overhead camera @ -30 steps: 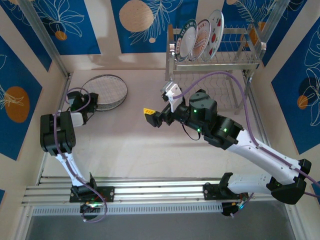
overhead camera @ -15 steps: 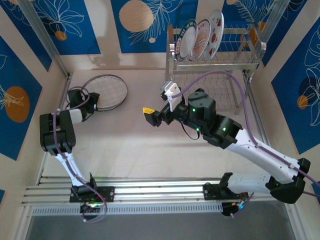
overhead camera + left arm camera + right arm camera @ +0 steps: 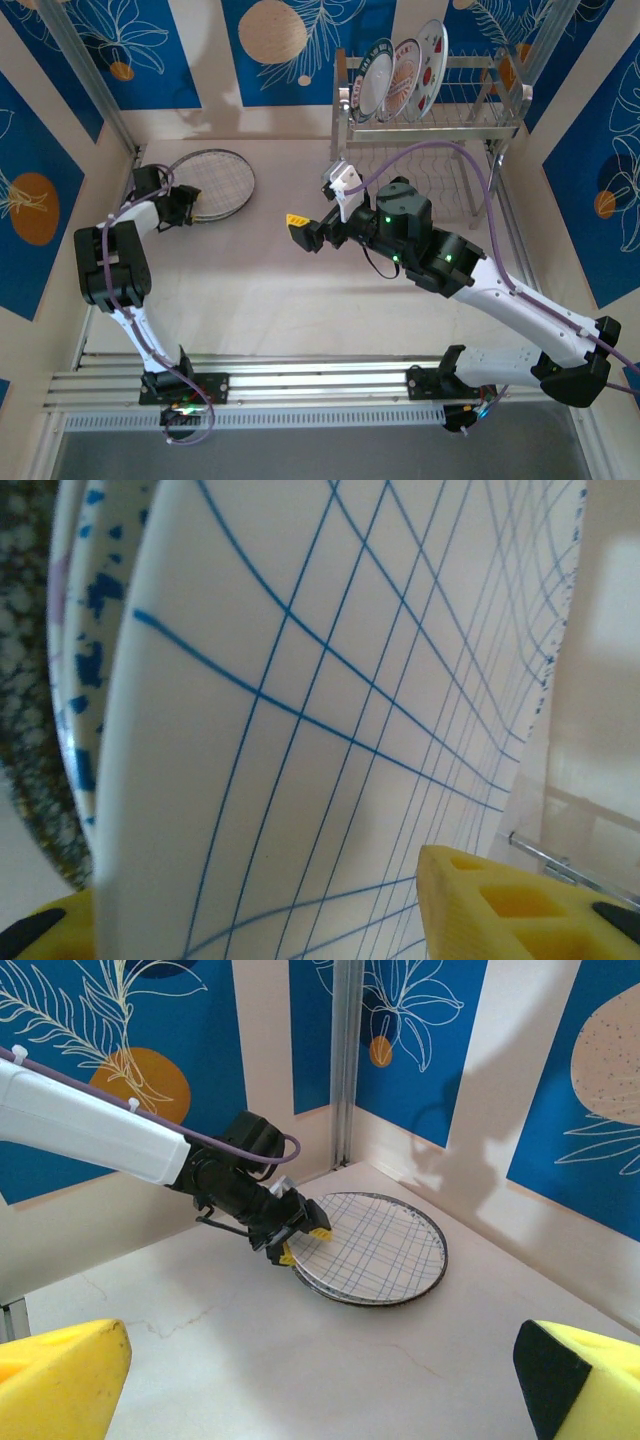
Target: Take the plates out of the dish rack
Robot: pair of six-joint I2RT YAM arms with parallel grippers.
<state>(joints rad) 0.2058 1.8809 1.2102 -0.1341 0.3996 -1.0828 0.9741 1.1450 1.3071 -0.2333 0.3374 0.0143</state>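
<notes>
Left gripper point(image 3: 186, 205) opened around three stacked plates point(image 3: 218, 178); rack point(image 3: 500, 110) holds three.

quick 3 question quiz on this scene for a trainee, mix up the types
1. How many plates stand in the rack?
2. True or false: the right tool holds a plate.
3. Which plate lies flat at the left tool? A grid-lined, B floral, C watermelon

Key
1. Three, all on the upper shelf.
2. False: the right tool is open and empty, over the table.
3. A, the grid plate.
</notes>
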